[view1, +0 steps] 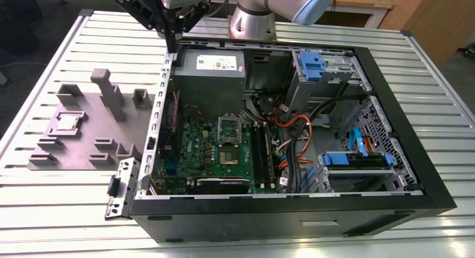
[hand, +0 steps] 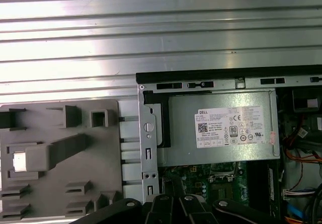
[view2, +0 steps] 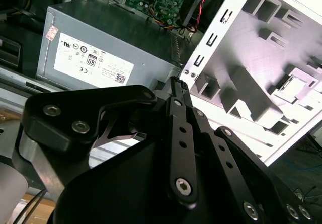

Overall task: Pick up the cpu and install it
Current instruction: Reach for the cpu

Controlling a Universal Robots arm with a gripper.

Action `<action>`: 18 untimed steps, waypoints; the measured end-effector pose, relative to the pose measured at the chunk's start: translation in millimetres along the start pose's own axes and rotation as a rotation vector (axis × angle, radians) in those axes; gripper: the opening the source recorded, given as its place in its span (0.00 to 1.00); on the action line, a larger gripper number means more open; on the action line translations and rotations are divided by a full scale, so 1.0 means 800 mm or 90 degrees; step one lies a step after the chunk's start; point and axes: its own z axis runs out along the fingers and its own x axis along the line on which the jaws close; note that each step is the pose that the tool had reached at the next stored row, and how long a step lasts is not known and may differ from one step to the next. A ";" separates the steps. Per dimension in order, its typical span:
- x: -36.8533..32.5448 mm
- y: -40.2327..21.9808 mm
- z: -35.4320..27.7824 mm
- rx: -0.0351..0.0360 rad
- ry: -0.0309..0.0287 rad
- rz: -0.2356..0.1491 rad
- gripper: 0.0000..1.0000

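While hovering over case rim (view1: pixel 164 74) | gripper (view1: pixel 172 45) closed, empty | cpu (view1: pixel 67 122) nested in plate (view1: pixel 83 151) pocket, likely for square pickup

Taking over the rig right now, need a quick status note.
Gripper: shut, empty, over the case corner by the power supply.
Cpu: sits on the grey plate, outside the case, on the exterior view's left, apart from the gripper.
Done: nothing yet, the cpu is untouched.
Left: pick-up, and install on the board.
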 end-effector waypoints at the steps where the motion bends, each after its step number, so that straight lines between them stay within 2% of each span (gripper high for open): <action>1: 0.0002 0.0000 0.0000 0.0000 0.0000 0.000 0.11; 18: 0.0084 -0.0006 0.0000 0.0000 0.0000 0.000 0.11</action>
